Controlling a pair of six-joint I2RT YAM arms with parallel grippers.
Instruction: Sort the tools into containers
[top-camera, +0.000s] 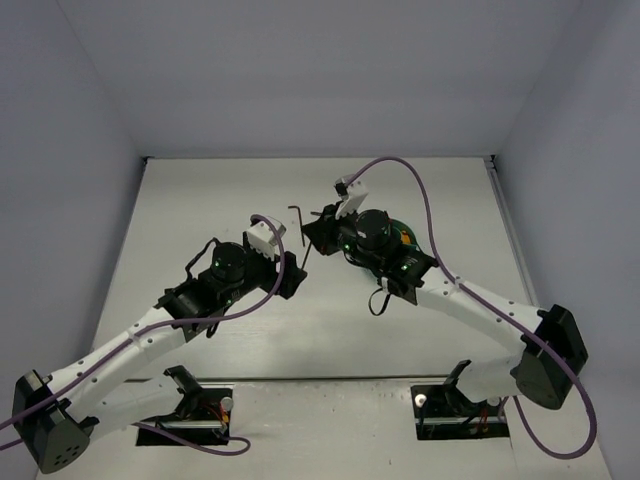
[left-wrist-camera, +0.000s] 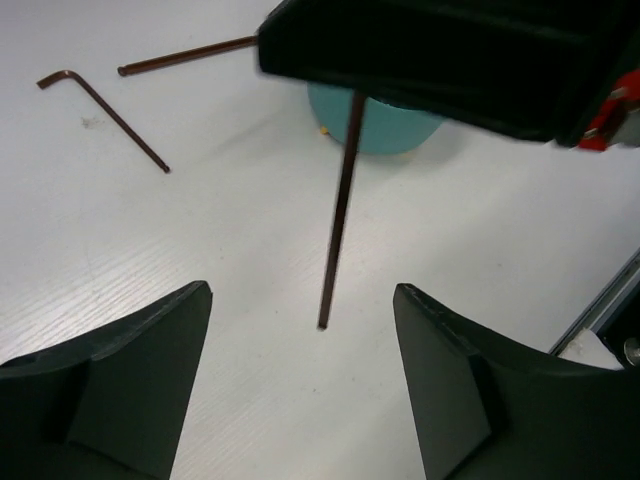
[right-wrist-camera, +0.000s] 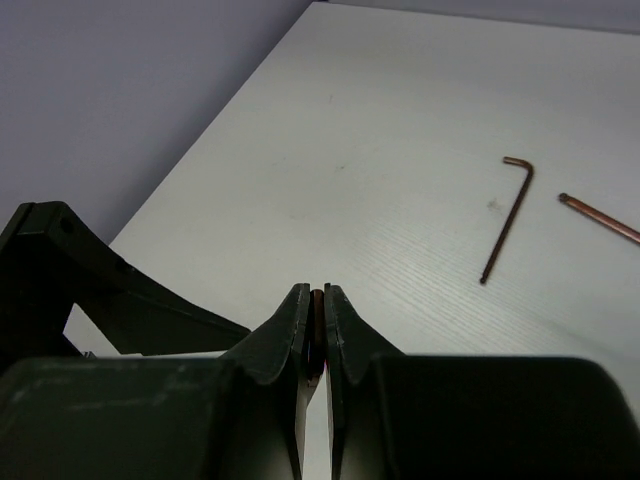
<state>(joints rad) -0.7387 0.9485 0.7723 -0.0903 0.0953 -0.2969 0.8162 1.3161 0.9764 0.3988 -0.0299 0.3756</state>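
My right gripper (right-wrist-camera: 313, 291) is shut on a thin dark hex key (left-wrist-camera: 343, 200), which hangs point-down above the table. My left gripper (left-wrist-camera: 302, 288) stands open just below it, with the key's lower tip between its fingers and touching neither. From above, the right gripper (top-camera: 313, 236) and the left gripper (top-camera: 293, 274) face each other, the held key (top-camera: 305, 255) between them. The teal tub (left-wrist-camera: 375, 128) sits under the right wrist, mostly hidden. An L-shaped hex key (left-wrist-camera: 103, 108) and a second, straight-looking key (left-wrist-camera: 185, 56) lie on the table.
The teal tub (top-camera: 398, 229) lies beneath the right arm, something orange showing in it. The loose L-shaped key (top-camera: 297, 217) rests just beyond the two grippers. White walls close in the table on the left, right and far sides.
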